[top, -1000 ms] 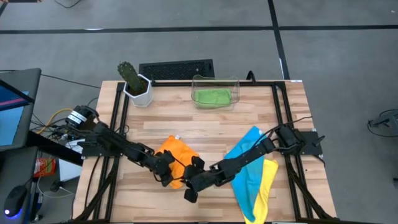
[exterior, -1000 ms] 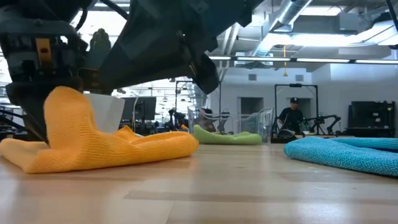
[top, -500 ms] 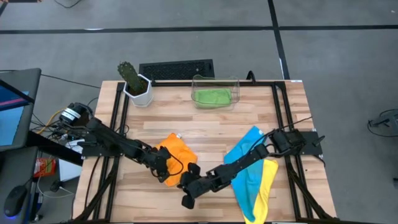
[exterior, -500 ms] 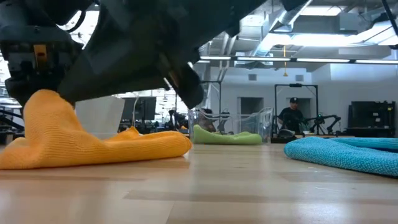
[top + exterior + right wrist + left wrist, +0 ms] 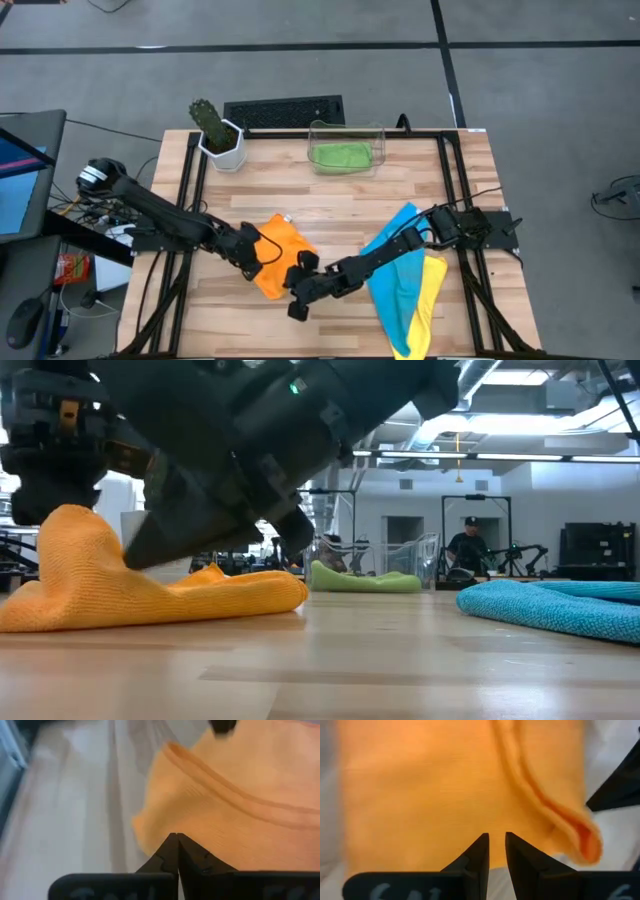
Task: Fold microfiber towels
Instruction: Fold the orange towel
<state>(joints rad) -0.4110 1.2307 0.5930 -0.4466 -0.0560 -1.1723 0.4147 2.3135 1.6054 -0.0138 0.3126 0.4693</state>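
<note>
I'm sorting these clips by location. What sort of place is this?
Probably a robotics lab or workshop: a wooden table in a metal frame on a bare grey floor, exposed ceiling ducts, and a person among more rigs in the background.

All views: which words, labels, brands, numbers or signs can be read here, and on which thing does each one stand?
None can be read.
Pale marks on the left gripper base: cut off, unreadable.
Red package on the floor: print too small.
The orange towel carries no text.

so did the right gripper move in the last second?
Yes. In the high view the right gripper slid left, farther from the blue towel, over the orange towel's near edge.
</note>
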